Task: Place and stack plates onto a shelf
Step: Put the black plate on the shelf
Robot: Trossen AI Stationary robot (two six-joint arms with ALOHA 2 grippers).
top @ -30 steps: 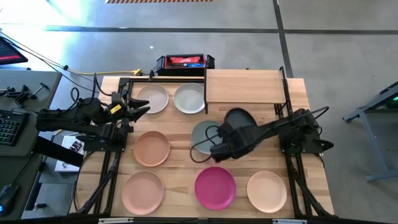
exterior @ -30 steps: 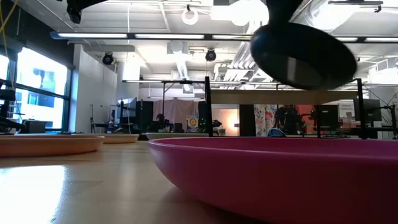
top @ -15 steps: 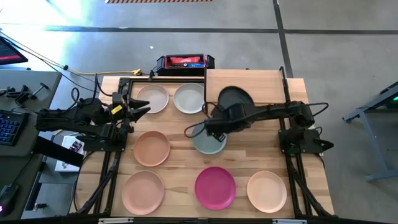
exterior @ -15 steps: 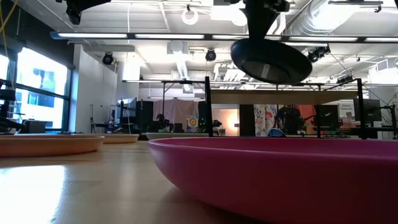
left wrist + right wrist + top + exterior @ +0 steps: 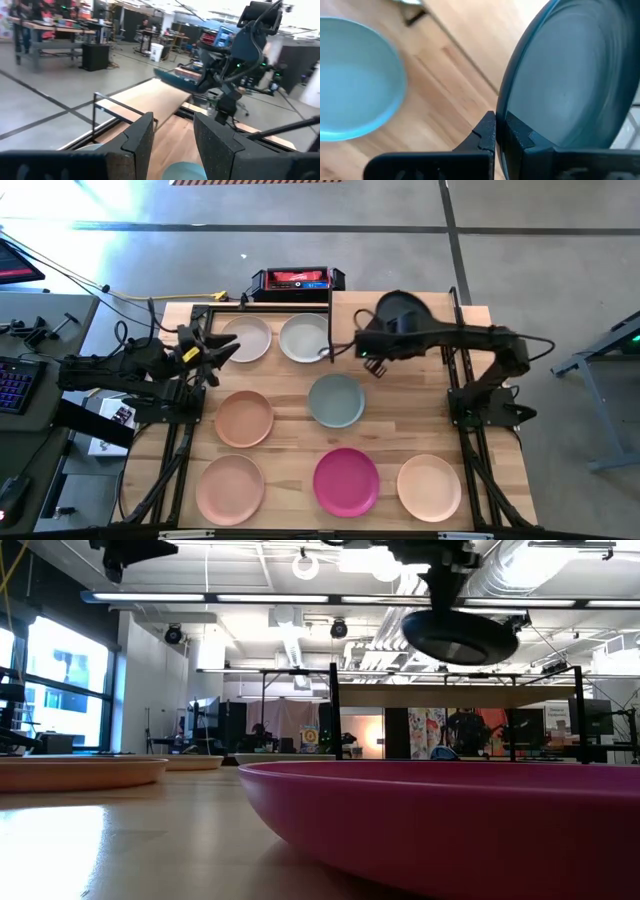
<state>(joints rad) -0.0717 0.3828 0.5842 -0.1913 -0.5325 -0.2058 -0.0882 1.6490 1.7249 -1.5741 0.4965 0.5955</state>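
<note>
The wooden table (image 5: pixel 290 450) fills the middle of the high view, and the shelf (image 5: pixel 440 320), a light-wood board on a thin black frame, sits along its upper right part. The right arm reaches in from the right side of the frame toward the upper centre, and its right gripper (image 5: pixel 372 347) is clenched on the rim of the dark green plate (image 5: pixel 402 310), which hangs above the shelf's middle; in the low view this plate (image 5: pixel 460 637) shows in the upper right, clear of the shelf board beneath it, and in the right wrist view its rim (image 5: pixel 560 75) is pinched between the two dark fingers (image 5: pixel 485 135). The left arm waits at the left edge of the table, its left gripper (image 5: pixel 222 350) with the fingers spread apart and holding nothing, just beside the cream plate (image 5: pixel 247 338) in the upper left of the table. Right of that lies the white plate (image 5: pixel 304 337), close to the shelf's left edge. The sage green plate (image 5: pixel 336 400) lies at the table's centre, with the peach plate (image 5: pixel 244 418) to its left. Along the lower edge of the frame lie the pink plate (image 5: pixel 230 488), the magenta plate (image 5: pixel 346 480) and a pale peach plate (image 5: pixel 430 486), each apart from the others.
</note>
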